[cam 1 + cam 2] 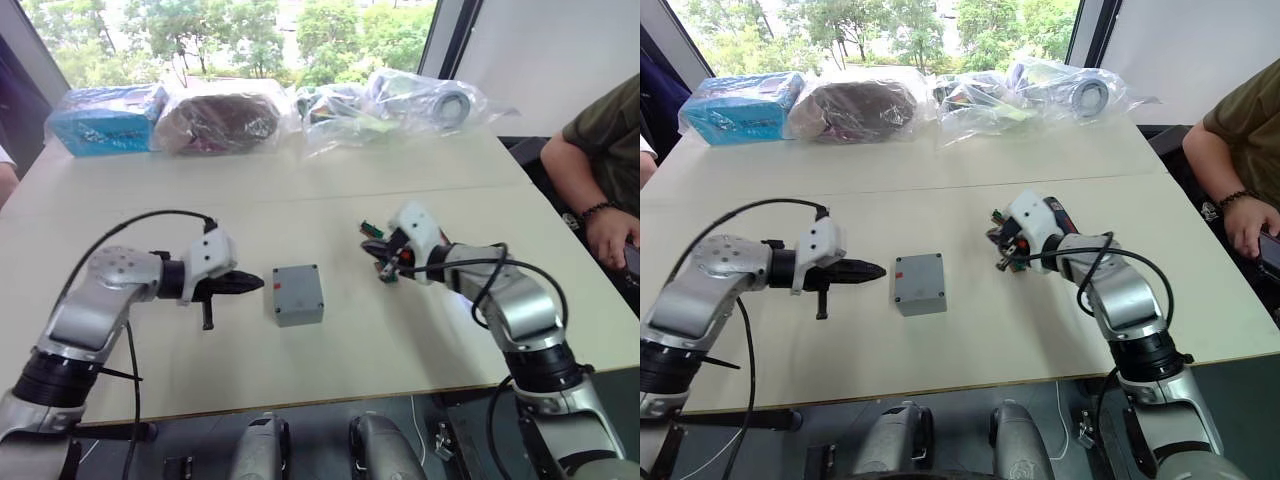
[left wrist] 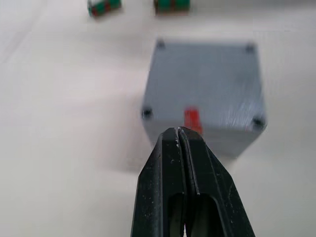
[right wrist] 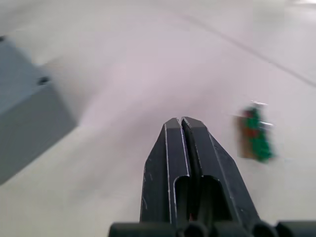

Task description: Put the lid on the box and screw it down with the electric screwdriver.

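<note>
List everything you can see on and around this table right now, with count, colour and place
box: one, grey, lid on, red mark on top, table centre between the grippers
circuit pieces: two, green, on the table near the right gripper
bagged items: several clear plastic bags, one holding a blue box, along the far edge
table: one, pale beige
person's arm: one, dark green sleeve, dark bracelet, at the table's right side
left gripper: black fingers, shut, left of the box
right gripper: black fingers, shut, right of the box

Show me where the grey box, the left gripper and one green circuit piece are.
box (image 1: 298,292), left eye view, on its lid.
left gripper (image 2: 178,133), left wrist view, at the shut fingertips.
green circuit piece (image 3: 256,136), right wrist view, on its middle.
</note>
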Robot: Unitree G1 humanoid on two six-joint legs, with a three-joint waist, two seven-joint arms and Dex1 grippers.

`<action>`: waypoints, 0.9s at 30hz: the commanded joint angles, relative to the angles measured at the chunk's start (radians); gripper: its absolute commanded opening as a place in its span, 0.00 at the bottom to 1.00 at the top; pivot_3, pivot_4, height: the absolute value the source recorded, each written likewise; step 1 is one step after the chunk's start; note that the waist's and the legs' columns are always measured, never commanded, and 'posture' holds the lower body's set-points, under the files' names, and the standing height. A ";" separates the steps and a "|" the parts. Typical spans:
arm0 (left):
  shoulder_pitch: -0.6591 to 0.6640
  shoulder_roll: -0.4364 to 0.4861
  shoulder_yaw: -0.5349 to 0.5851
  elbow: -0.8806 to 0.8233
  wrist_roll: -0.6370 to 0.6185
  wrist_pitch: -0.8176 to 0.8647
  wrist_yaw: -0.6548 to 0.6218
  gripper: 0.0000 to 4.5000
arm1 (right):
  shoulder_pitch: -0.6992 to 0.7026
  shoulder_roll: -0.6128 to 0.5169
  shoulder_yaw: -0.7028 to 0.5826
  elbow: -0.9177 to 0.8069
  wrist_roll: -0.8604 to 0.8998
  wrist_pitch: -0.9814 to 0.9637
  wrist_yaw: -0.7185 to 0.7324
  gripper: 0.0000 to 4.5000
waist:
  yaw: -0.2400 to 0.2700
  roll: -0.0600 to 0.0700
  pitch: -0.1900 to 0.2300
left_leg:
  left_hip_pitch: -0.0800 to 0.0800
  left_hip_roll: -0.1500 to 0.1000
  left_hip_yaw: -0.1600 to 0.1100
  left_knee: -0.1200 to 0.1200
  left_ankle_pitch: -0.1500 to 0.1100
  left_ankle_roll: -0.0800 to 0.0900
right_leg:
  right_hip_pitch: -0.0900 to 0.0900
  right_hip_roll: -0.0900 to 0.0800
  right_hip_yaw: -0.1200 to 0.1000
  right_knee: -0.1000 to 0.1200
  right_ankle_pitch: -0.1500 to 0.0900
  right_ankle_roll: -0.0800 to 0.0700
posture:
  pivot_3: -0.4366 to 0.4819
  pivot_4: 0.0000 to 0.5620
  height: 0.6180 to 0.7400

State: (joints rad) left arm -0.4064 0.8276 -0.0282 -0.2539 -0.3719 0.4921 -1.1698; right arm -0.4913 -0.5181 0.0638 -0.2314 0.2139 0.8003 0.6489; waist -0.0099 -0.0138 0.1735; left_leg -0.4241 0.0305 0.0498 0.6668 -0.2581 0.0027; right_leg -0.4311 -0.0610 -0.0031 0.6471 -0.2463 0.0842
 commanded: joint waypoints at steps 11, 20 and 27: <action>-0.120 -0.020 0.005 -0.090 -0.074 0.064 0.073 0.00 | 0.042 0.059 -0.015 0.093 -0.012 -0.034 -0.099 0.70 | -0.003 0.000 0.000 | 0.000 0.000 0.000 0.000 0.000 0.000 | 0.000 0.002 0.000 0.000 0.000 0.000 | 0.48 0.27 1.00; -0.123 -0.029 -0.012 -0.088 -0.068 0.056 0.081 0.00 | 0.041 0.066 -0.027 0.126 -0.005 -0.060 -0.107 0.70 | -0.002 0.000 0.000 | 0.000 0.000 0.000 0.000 0.000 0.000 | 0.000 0.002 0.001 0.000 0.000 0.000 | 0.48 0.27 1.00; -0.127 -0.032 -0.019 -0.085 -0.069 0.053 0.087 0.00 | 0.046 0.061 -0.027 0.116 0.000 -0.055 -0.101 0.25 | -0.002 0.000 0.000 | 0.000 0.000 0.000 0.000 0.000 0.000 | 0.000 0.002 0.001 0.000 0.000 0.000 | 0.48 0.27 1.00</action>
State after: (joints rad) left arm -0.5132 0.7949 -0.0571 -0.3227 -0.4386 0.5608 -1.0869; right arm -0.4432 -0.4528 0.0563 -0.0897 0.2021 0.7569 0.5463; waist -0.0120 -0.0138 0.1735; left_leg -0.4238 0.0304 0.0498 0.6668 -0.2580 0.0027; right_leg -0.4311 -0.0593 -0.0025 0.6471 -0.2464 0.0843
